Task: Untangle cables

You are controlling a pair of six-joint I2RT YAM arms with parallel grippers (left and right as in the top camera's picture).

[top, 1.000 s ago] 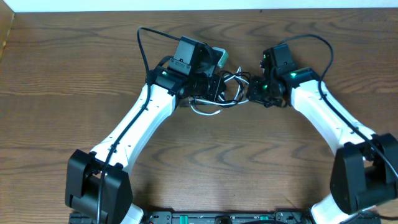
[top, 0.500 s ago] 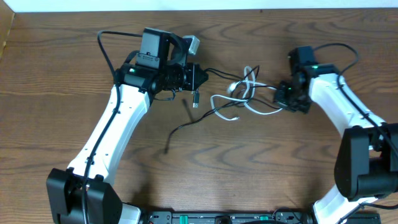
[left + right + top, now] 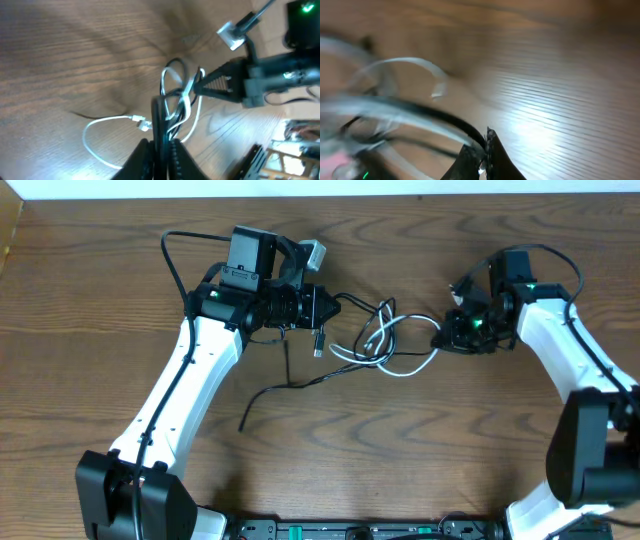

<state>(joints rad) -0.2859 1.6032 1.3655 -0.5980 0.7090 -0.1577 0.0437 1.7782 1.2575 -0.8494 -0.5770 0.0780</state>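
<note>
The black cable (image 3: 290, 383) and the white cable (image 3: 372, 340) lie tangled in loops between my two grippers at the table's middle. My left gripper (image 3: 326, 308) is shut on the black cable (image 3: 159, 120), whose plug (image 3: 318, 346) hangs below it and whose tail trails toward the front left. White loops (image 3: 97, 145) show in the left wrist view. My right gripper (image 3: 444, 335), also in the left wrist view (image 3: 207, 86), is shut on cable strands at the tangle's right end. The blurred right wrist view shows its jaws (image 3: 487, 150) closed on a black strand (image 3: 435, 117) with a white one beside it.
The wooden table (image 3: 90, 300) bears nothing else. Thick black robot wires arch over both arms (image 3: 175, 255) (image 3: 545, 255). A strip of white wall (image 3: 200, 188) runs along the far edge.
Both grippers have pulled apart from the middle, stretching the tangle out between them. In the last half second the right gripper shifted slightly up and the black tail slid left.
</note>
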